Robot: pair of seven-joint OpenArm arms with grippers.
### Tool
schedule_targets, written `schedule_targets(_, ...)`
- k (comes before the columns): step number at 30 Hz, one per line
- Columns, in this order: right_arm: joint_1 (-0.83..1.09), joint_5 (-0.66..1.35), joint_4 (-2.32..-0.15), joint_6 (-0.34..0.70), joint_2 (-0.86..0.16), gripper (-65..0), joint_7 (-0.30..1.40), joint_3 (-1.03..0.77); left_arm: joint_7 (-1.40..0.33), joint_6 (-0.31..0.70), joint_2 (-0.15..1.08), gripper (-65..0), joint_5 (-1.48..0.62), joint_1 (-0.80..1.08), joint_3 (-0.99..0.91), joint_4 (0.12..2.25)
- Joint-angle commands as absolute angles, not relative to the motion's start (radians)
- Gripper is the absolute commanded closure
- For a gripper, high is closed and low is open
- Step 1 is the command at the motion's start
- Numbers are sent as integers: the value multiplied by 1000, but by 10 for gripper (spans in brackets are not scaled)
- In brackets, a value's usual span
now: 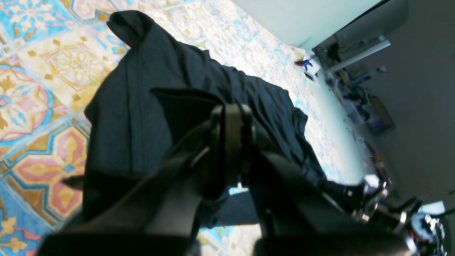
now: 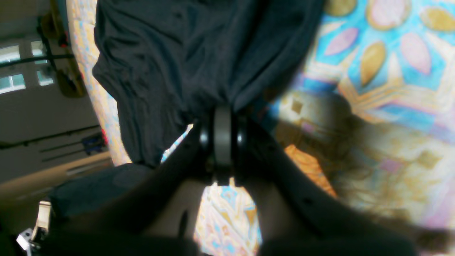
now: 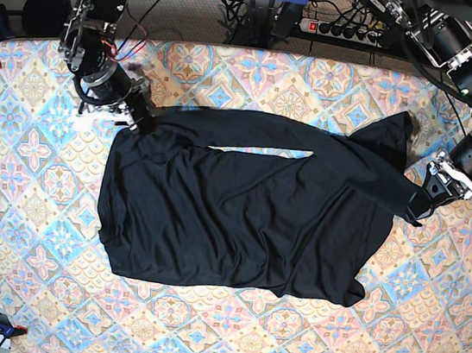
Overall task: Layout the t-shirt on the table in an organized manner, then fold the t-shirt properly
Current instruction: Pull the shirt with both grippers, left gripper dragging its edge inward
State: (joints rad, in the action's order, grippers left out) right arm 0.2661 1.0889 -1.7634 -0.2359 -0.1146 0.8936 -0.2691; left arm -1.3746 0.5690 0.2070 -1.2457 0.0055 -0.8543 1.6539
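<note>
No print or label on soft black t-shirt [image 3: 241, 203], rumpled mid tabletop [image 3: 21, 287] w/ diamond-tile pattern. Left end effector [image 3: 414, 209] & right end effector [image 3: 135, 120] both clenched on fabric.

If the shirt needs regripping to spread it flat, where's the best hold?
Probably the two bottom corners of the t-shirt, approached from the near table edge. That hem lies loose and curled while left gripper and right gripper already pinch the far corners.
</note>
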Motion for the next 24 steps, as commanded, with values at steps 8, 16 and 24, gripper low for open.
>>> schedule_targets(8,251,1106,-1784,-223,-168,0,895,-277,-1369,572,225,0,-1279,-31,-676,1673)
schedule_targets(16,153,1106,-1776,-223,-197,0,895,-277,-1366,572,219,0,-1273,-143,-657,1673)
schedule_targets(24,82,1106,-1719,-223,-232,0,895,-277,-1270,572,225,0,-1265,-196,-659,1666)
